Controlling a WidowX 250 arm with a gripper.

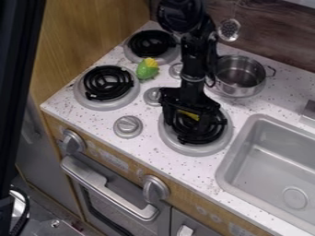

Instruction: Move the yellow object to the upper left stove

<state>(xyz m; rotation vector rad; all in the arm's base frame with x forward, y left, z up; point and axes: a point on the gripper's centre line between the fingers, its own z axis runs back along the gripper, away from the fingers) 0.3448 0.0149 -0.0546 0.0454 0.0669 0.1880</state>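
The gripper [189, 122] hangs over the lower right burner [179, 146], black against its black coil. A small yellow object [189, 115] shows at that burner, right beneath the gripper body and partly covered by it. Whether it rests on the coil or is held cannot be made out. The upper left burner [133, 55] stands at the back left of the stove top, with a black coil and nothing on it.
A green object with a yellow top [147, 69] lies between the two left burners. The lower left burner [107, 105] is bare. A metal pot [239, 76] stands at the back right, beside the arm. The sink [277, 161] is at the right; round knobs [128, 126] dot the counter.
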